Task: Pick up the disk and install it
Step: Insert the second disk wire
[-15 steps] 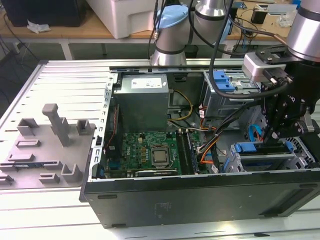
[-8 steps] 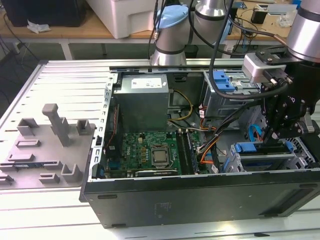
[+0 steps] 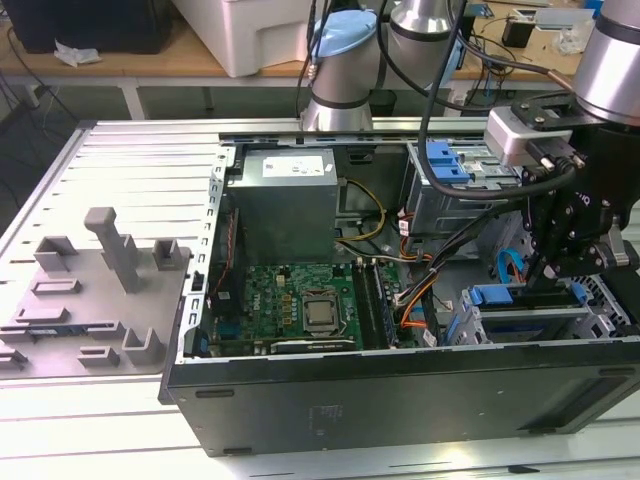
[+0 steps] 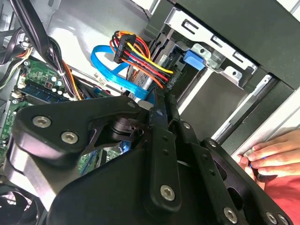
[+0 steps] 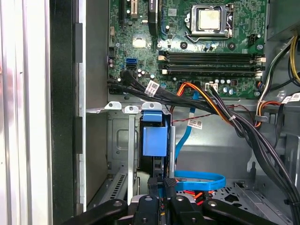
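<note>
In the exterior view, I see my gripper (image 3: 560,262) lowered into the open computer case (image 3: 400,400) at the view's right, its tip on the disk (image 3: 520,318), which sits in the drive cage (image 3: 470,325) near the case's front corner. The motherboard (image 3: 300,305) lies toward the view's left. In the second wrist view, the black fingers (image 4: 161,140) look pressed close together on a thin edge below coloured cables (image 4: 140,61); a person's hand (image 4: 267,159) rests at the case edge. In the first wrist view, the blue carrier stands in the cage beside a blue data cable (image 5: 199,178)
</note>
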